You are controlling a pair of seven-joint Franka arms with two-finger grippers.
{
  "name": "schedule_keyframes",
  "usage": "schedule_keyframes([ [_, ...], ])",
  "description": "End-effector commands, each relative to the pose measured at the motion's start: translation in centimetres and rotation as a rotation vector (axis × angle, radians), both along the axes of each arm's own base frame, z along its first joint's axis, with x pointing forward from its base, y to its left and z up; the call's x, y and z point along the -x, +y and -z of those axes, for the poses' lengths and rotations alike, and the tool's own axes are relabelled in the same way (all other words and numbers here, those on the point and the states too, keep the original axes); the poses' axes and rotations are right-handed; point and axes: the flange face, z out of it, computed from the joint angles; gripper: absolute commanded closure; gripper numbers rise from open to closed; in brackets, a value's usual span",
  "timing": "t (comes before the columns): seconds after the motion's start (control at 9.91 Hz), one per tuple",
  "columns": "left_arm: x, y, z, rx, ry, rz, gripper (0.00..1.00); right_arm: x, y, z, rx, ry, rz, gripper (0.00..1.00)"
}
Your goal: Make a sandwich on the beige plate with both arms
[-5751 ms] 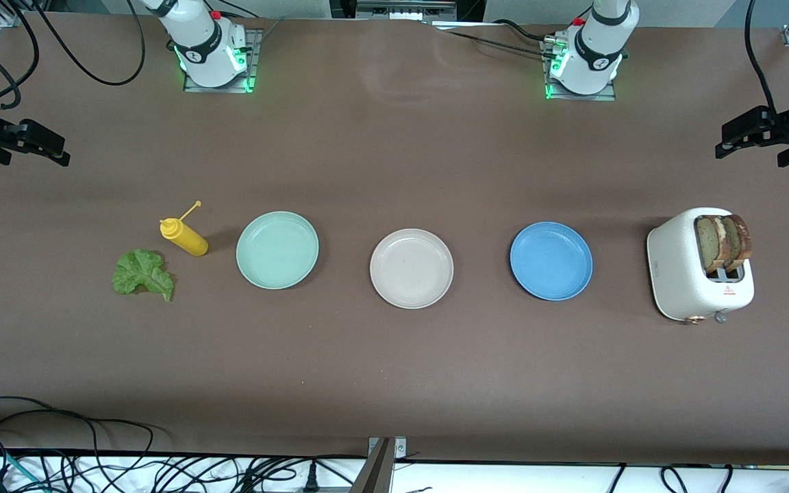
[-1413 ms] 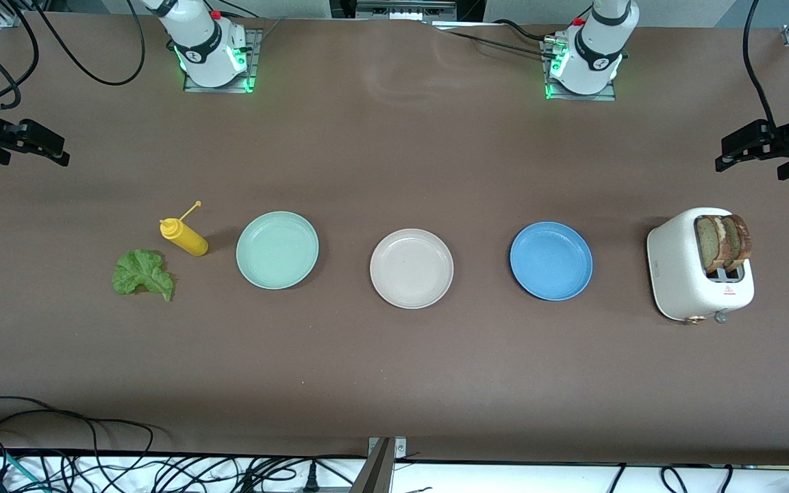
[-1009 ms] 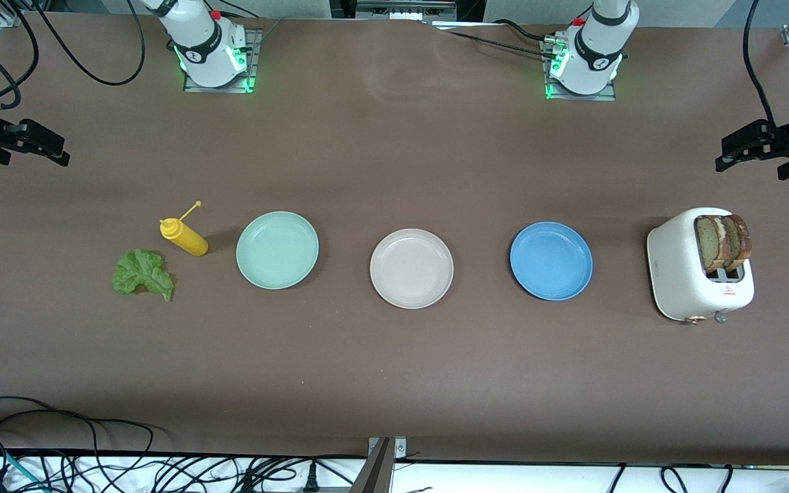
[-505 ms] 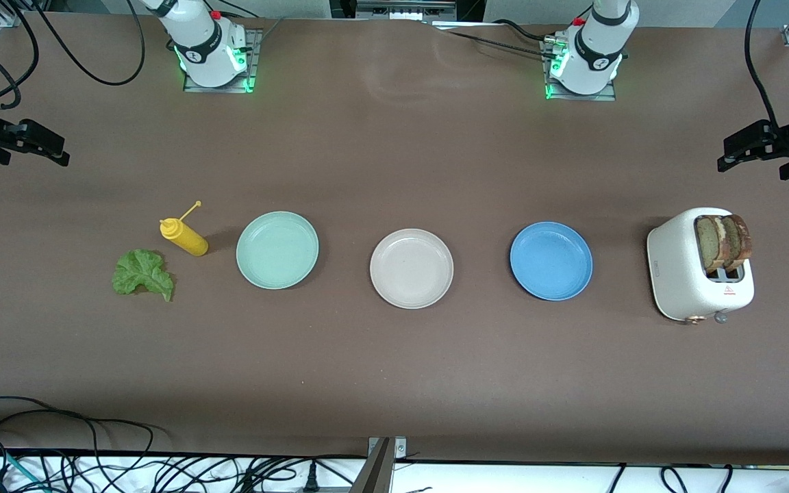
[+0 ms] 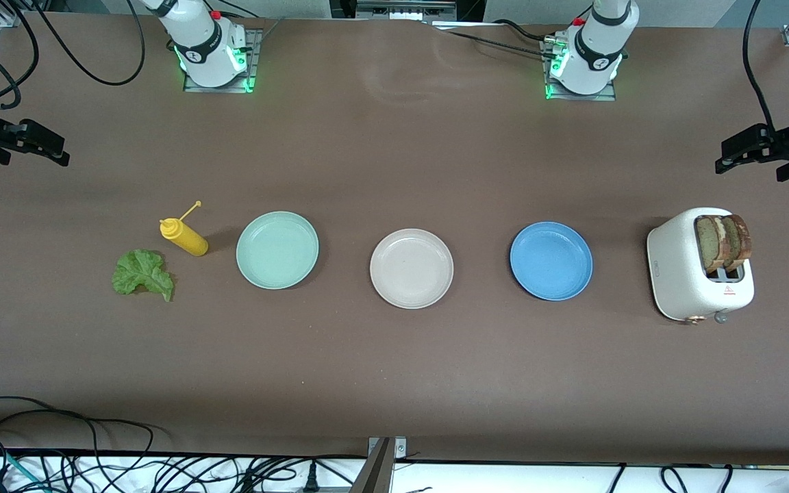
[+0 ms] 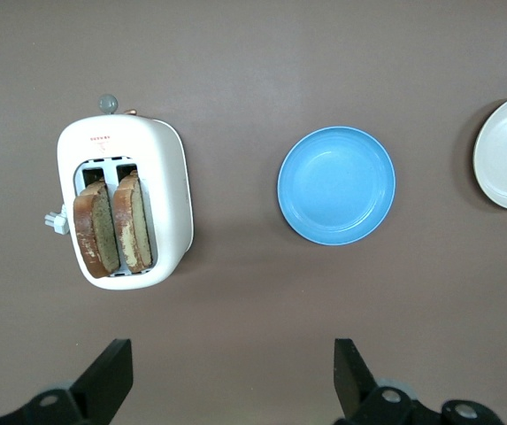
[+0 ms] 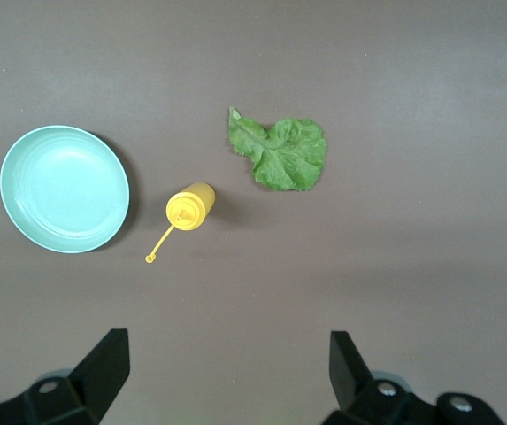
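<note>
Left gripper [image 5: 737, 152]: at the right edge of the front view, up over the bare table [image 5: 394, 370] above the toaster; jaws spread wide, empty.
Right gripper [image 5: 48, 149]: at the left edge of the front view, waiting; jaws wide, empty.
Beige plate [image 5: 411, 268]: round, shallow, matte, at frame centre, bare.
Bread slices [image 5: 723, 241]: two speckled slices upright in the smooth white toaster [image 5: 682, 274], right of frame.
Lettuce leaf [image 5: 142, 274]: ruffled, flat on the table, lower left.
Neighbours: mint-green plate [image 5: 277, 250], blue plate [image 5: 550, 261], yellow squeeze bottle [image 5: 184, 236].
Left wrist view only: the toaster's slots from overhead.
</note>
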Motion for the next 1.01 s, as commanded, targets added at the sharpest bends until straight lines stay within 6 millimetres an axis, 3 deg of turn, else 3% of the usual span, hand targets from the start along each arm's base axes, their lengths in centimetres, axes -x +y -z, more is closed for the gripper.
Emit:
schedule_keyframes([
  [0.0,-0.1,1.2,0.4,-0.001,-0.016,-0.013,0.0,0.5,0.1,-0.5,0.002,-0.005,0.0,0.0],
  [0.91,0.1,4.2,3.3,-0.006,-0.049,-0.067,0.0,-0.1,0.3,-0.4,-0.003,-0.015,-0.003,0.0],
])
